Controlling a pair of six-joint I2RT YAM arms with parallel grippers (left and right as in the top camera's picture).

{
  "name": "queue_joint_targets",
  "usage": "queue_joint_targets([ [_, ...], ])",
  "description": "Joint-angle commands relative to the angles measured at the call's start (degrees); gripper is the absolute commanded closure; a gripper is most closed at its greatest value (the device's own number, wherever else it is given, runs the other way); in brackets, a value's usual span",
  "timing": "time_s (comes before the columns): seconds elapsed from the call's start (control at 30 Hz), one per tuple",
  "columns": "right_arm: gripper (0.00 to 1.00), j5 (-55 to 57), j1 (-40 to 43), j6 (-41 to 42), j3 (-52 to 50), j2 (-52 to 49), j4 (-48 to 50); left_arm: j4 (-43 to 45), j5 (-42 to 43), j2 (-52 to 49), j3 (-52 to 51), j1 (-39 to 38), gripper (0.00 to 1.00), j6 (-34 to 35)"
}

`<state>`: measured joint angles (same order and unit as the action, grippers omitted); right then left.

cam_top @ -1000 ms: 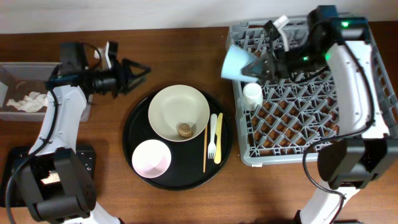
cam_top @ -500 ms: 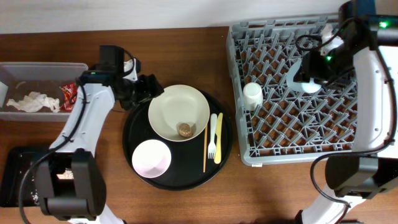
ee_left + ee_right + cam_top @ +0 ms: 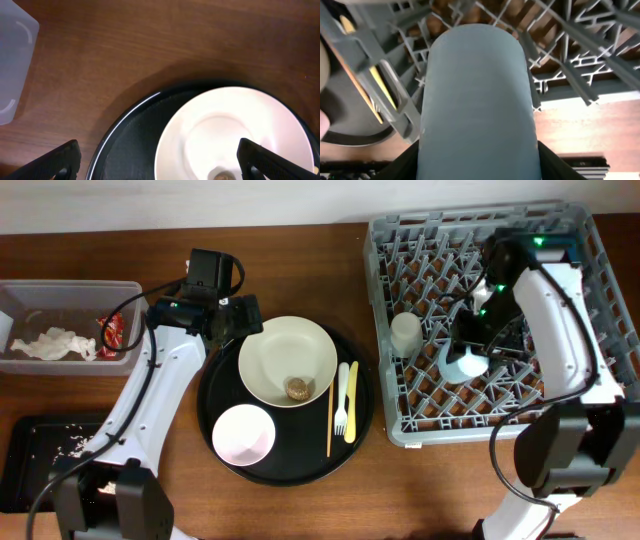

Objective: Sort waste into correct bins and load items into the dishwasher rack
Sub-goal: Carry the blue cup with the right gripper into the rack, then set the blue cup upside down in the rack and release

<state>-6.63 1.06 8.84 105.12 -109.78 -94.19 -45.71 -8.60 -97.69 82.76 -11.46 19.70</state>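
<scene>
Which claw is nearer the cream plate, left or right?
Left. The left claw hangs open at the rim of the cream plate; the right claw holds the light blue cup over the rack, well away.

Left pincer (image 3: 157,162) spread wide; right pincer (image 3: 468,356) clamps the light blue cup (image 3: 477,90).

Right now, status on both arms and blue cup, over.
Left gripper jaws open, empty, by cream plate. Right gripper shut on light blue cup, still above dishwasher rack. Small white cup clear of it.
</scene>
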Motion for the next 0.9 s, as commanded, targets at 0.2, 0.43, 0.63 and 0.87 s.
queue_joint_targets([
  [0.2, 0.61, 1.2, -0.3, 0.3, -7.2, 0.7, 6.8, 0.0, -0.9, 1.0, 0.7, 0.0, 0.01, 0.1],
  [0.43, 0.35, 1.3, -0.3, 0.2, -11.4, 0.7, 11.6, 0.0, -0.9, 1.0, 0.7, 0.0, 0.01, 0.1],
  [0.63, 0.39, 1.3, -0.3, 0.3, -11.4, 0.7, 10.2, 0.0, -0.9, 1.0, 0.7, 0.0, 0.01, 0.1],
  [0.87, 0.45, 1.3, -0.4, 0.3, -11.5, 0.7, 7.6, 0.0, -0.9, 1.0, 0.7, 0.0, 0.01, 0.1],
])
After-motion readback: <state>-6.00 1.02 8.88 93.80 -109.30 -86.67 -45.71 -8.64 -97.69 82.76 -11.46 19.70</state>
